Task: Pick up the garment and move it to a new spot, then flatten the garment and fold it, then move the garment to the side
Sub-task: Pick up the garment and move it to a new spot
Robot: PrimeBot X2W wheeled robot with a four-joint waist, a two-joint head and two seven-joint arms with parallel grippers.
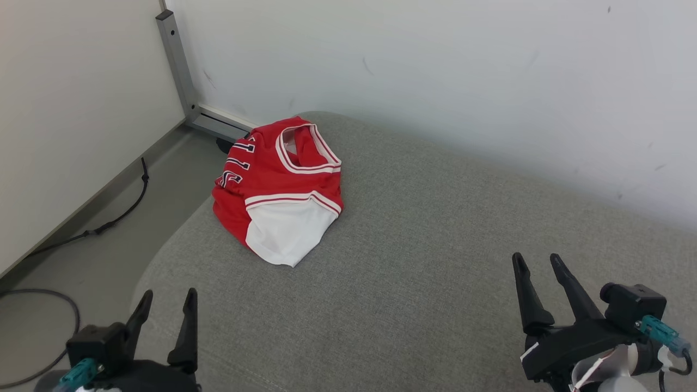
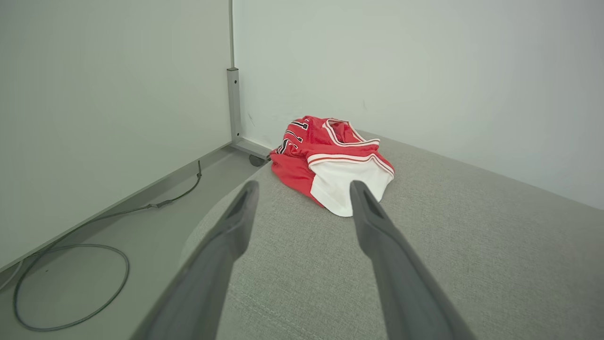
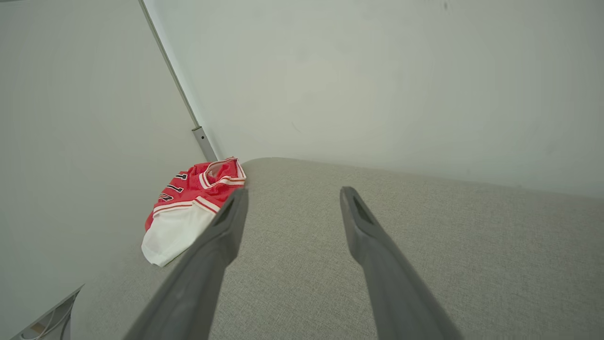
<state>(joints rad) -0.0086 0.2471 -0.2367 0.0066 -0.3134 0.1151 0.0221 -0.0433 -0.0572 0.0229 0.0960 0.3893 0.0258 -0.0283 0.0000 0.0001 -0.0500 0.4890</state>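
My left hand (image 1: 169, 294) hangs low over the near left corner of the grey upholstered surface (image 1: 435, 228), fingers spread wide and holding nothing. My right hand (image 1: 536, 257) sits at the near right, just as released and empty. Both point toward the far wall (image 1: 435, 65), which I take to be a ready stance before any reach.

The task's garment, a red jersey (image 1: 277, 188) with white trim, a white panel and dark lettering, lies crumpled in a heap near the far left corner of the surface, well apart from both hands. Its neck opening gapes upward and its left edge sits close to where the surface rounds off toward the floor (image 1: 109, 218). Beyond it stands a metal post (image 1: 177, 65) at the wall's corner, and a dark cable (image 1: 117, 215) trails along the floor.

As I judge it, nothing of the task is done yet: the pick-up comes first. The left hand is the nearer one, and in its wrist view the jersey sits almost straight ahead between my fingers. Bunched cloth like this should give easily, so I would pinch a raised fold near the top. The white panel lying flat offers less to catch.
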